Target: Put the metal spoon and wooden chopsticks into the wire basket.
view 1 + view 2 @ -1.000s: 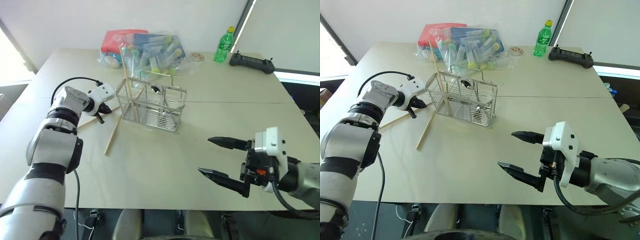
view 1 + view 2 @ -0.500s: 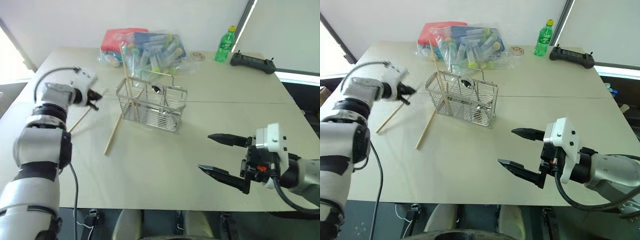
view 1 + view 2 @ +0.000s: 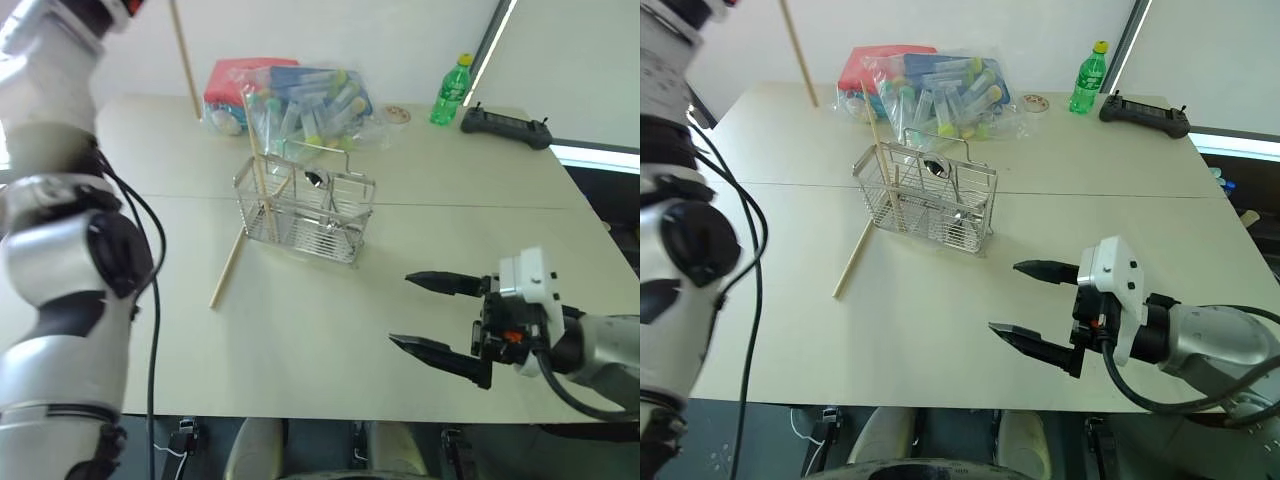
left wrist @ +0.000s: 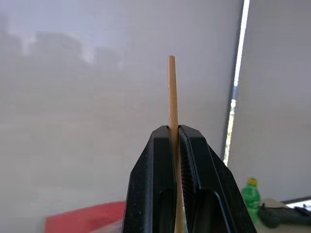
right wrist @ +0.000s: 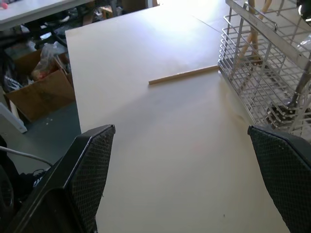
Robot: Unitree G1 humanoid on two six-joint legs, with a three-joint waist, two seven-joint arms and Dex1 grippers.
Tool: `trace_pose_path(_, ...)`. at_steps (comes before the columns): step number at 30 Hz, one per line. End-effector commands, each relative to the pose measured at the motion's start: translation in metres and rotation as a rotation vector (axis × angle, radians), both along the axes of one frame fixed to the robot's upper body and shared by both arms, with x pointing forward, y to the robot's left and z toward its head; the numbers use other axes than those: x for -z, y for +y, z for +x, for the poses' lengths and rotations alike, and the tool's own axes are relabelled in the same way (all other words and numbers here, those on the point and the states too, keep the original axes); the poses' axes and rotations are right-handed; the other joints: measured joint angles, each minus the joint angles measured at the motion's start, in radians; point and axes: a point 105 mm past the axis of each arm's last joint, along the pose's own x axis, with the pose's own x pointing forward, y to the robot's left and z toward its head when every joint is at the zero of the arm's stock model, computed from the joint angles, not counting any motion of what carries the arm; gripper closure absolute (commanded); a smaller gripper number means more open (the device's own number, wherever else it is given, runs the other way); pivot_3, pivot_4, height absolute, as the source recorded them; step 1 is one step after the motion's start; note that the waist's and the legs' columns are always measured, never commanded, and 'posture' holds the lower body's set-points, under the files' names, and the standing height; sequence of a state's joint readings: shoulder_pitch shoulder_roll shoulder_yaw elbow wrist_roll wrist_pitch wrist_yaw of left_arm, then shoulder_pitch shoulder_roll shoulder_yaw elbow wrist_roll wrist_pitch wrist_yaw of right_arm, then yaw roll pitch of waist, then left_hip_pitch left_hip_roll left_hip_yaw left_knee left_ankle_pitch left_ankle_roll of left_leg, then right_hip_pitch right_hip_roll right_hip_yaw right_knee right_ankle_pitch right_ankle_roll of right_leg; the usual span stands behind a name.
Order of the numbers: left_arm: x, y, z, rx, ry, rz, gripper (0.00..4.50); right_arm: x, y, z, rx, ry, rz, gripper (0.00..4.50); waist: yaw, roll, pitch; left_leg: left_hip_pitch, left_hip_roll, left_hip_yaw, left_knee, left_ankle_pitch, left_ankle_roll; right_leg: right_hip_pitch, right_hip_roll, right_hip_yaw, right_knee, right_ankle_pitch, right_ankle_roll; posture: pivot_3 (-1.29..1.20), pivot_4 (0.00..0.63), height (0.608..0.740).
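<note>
I've got the left gripper (image 4: 175,141) raised high above the far left of the table (image 3: 330,330), its two black fingers pressed together on one of the wooden chopsticks (image 4: 171,92); from the head views that stick (image 3: 183,55) runs steeply up out of the top of the picture, clear of the tabletop. A second chopstick (image 3: 258,165) stands upright in the left end of the wire basket (image 3: 305,210), leaning a little. A third (image 3: 227,270) lies flat on the table, its far end just beside the basket's left end, though I can't quite tell if it touches the wire. The metal spoon (image 3: 312,180) is inside the basket, bowl up near the rim under the raised handle; its lower end is hard to make out through the grid.

My right gripper (image 3: 440,318) hangs low over the near right of the table, fingers spread wide with nothing between them, well apart from the basket. Behind the basket sit a clear bag of tubes (image 3: 300,100), a green bottle (image 3: 450,90) and a black controller (image 3: 505,125)
</note>
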State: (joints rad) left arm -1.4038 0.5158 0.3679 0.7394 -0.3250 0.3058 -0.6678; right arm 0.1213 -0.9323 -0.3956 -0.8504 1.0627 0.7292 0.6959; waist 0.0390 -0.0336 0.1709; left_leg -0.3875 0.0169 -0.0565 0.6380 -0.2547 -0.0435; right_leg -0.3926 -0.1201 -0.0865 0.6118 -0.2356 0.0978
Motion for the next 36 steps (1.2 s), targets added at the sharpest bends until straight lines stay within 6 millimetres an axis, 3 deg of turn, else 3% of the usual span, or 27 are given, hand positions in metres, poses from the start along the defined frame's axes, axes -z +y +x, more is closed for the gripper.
trace_pose_path(1, -0.009, -0.017, -0.017, 0.036, -0.050, 0.003, 4.46, -0.006, -0.001, 0.002, -0.008, -0.030, 0.000, 0.00, -0.002, 0.000, 0.000, 0.000, 0.000, 0.000, 0.000, 0.000, 0.000, 0.000, 0.000, 0.000, 0.000, 0.000, 0.000, 0.00, 0.150, 0.691)
trace_pose_path(7, 0.032, -0.048, -0.017, 0.090, 0.042, 0.033, 4.46, -0.004, 0.003, -0.001, -0.013, -0.025, 0.007, 0.00, -0.001, 0.001, 0.000, 0.000, 0.000, 0.000, 0.000, 0.000, 0.000, -0.001, 0.001, 0.000, 0.001, 0.000, 0.000, 0.00, 0.150, 0.691)
trace_pose_path(11, 0.047, -0.059, -0.018, 0.113, 0.073, 0.061, 4.46, -0.004, 0.003, -0.001, -0.003, -0.024, 0.013, 0.00, 0.000, 0.000, 0.000, -0.001, 0.000, 0.000, 0.001, 0.000, 0.000, -0.001, 0.001, 0.000, 0.001, 0.000, 0.000, 0.00, 0.150, 0.691)
trace_pose_path(15, 0.056, -0.066, -0.020, 0.151, 0.094, 0.066, 3.01, -0.004, 0.002, 0.000, 0.014, -0.027, 0.021, 0.00, 0.001, 0.000, 0.000, -0.002, 0.000, -0.001, 0.004, 0.000, 0.000, 0.000, 0.001, 0.000, 0.001, 0.000, -0.001, 0.00, 0.150, 0.691)
trace_pose_path(21, 0.050, -0.070, -0.027, 0.207, 0.106, 0.054, 0.04, -0.003, 0.001, 0.000, 0.027, -0.024, 0.023, 0.00, 0.001, 0.000, 0.000, -0.002, 0.000, -0.001, 0.006, 0.000, 0.000, 0.001, 0.001, 0.000, 0.000, 0.000, -0.001, 0.00, 0.150, 0.691)
trace_pose_path(30, 0.012, -0.048, -0.033, 0.161, 0.074, 0.000, 0.04, -0.001, 0.001, 0.003, 0.037, -0.020, 0.030, 0.00, -0.001, 0.000, 0.000, -0.003, 0.000, -0.001, 0.006, 0.000, 0.000, 0.000, 0.001, 0.000, 0.000, 0.000, -0.001, 0.00, 0.150, 0.691)
trace_pose_path(34, -0.015, -0.014, -0.035, 0.053, 0.088, 0.012, 0.04, 0.000, 0.001, 0.002, 0.034, -0.018, 0.028, 0.00, -0.003, 0.001, 0.001, -0.002, 0.000, -0.001, 0.005, 0.000, 0.001, 0.000, 0.001, 0.000, 0.000, 0.000, -0.001, 0.00, 0.150, 0.691)
trace_pose_path(36, -0.012, 0.007, -0.028, -0.035, 0.182, 0.078, 0.04, 0.002, 0.002, 0.001, 0.033, -0.016, 0.028, 0.00, -0.004, 0.001, 0.001, -0.002, 0.000, -0.001, 0.005, 0.000, 0.001, -0.001, 0.002, 0.000, 0.000, 0.000, -0.001, 0.00, 0.150, 0.691)
